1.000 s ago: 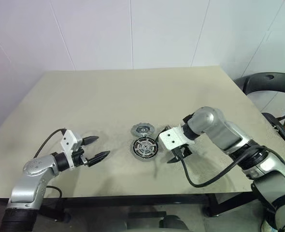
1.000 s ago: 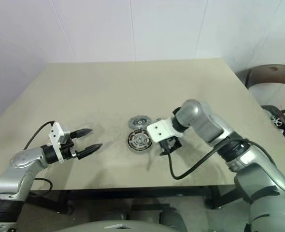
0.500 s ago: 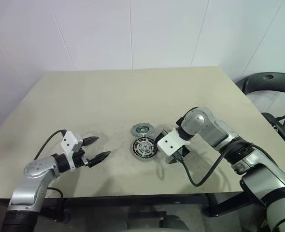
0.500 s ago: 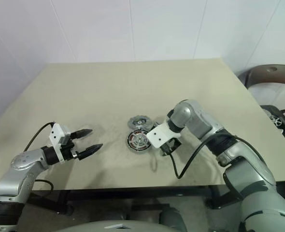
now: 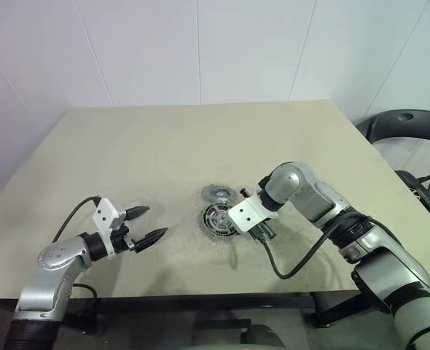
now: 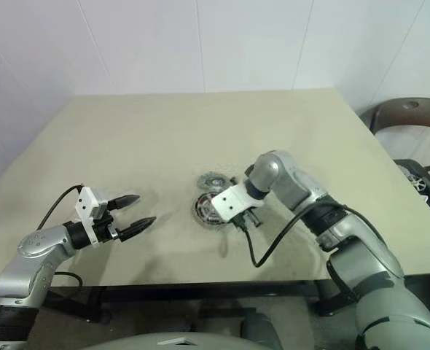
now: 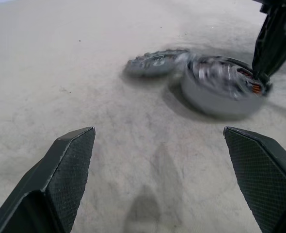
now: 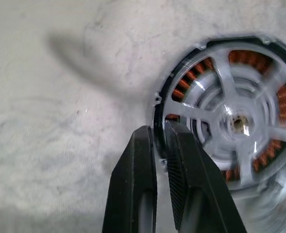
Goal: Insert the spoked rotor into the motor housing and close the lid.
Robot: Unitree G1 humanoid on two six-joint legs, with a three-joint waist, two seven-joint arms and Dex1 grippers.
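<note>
The motor housing [image 5: 216, 219] lies mid-table, its copper windings [image 8: 184, 83] showing under the spoked rotor [image 8: 230, 92], which sits inside it. My right gripper [image 8: 160, 133] points steeply down at the housing's right edge. It is shut on the rotor's black ring, one finger outside it and one over the windings. One of its fingers [image 7: 273, 41] is visible in the left wrist view. The grey lid [image 5: 216, 193] lies flat just behind the housing, touching it. My left gripper [image 5: 146, 224] hovers open well to the left, nothing between its fingers [image 7: 65, 165].
The tan table [image 5: 164, 146] stretches wide around the parts. A black cable [image 5: 288, 271] loops from my right wrist toward the front edge. A dark chair [image 5: 412, 124] stands off the table's right side.
My right gripper moved left and down onto the housing's right edge and shut on the rotor's ring. The housing now looks blurred and slightly shifted. The left arm stayed still.
</note>
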